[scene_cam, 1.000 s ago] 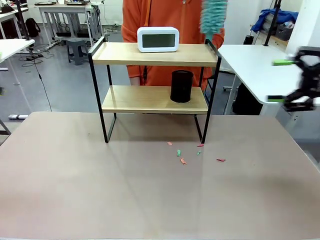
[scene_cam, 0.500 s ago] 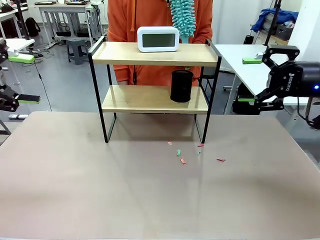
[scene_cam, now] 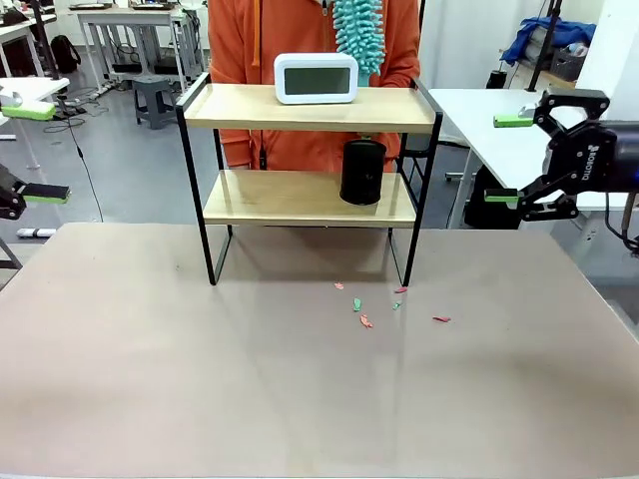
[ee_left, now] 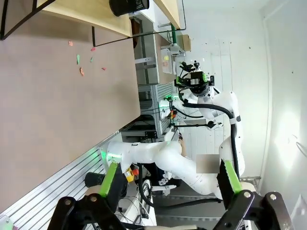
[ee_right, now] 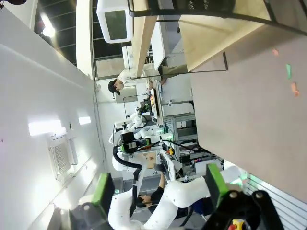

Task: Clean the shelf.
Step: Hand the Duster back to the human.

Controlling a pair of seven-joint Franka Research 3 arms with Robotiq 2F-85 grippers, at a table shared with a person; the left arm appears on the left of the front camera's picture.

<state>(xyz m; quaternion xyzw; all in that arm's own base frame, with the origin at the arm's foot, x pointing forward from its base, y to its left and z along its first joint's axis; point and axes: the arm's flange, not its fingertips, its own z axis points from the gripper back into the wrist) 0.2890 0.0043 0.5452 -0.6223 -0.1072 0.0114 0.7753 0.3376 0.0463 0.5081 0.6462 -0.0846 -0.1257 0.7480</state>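
The shelf (scene_cam: pixel 310 108), a black-framed rack with two wooden boards, stands at the table's far middle. A white clock (scene_cam: pixel 316 78) sits on its top board and a black cup (scene_cam: pixel 362 172) on the lower one. Behind it a person in orange holds a teal duster (scene_cam: pixel 357 30) above the top board. My left gripper (scene_cam: pixel 30 152) hangs open at the left edge, off the table. My right gripper (scene_cam: pixel 507 160) hangs open to the right of the shelf, apart from it. Both hold nothing, as their wrist views show: left gripper (ee_left: pixel 170 178), right gripper (ee_right: pixel 159 187).
Small red and green scraps (scene_cam: pixel 364 309) lie on the brown table (scene_cam: pixel 200 379) in front of the shelf's right leg. A white table (scene_cam: pixel 499 130) stands behind my right gripper. The left wrist view shows the scraps (ee_left: pixel 81 60) and the cup (ee_left: pixel 128 5).
The duster swung left from the shelf's right end to behind the clock. My left gripper came into view at the left edge. My right gripper steadied and shifted slightly left.
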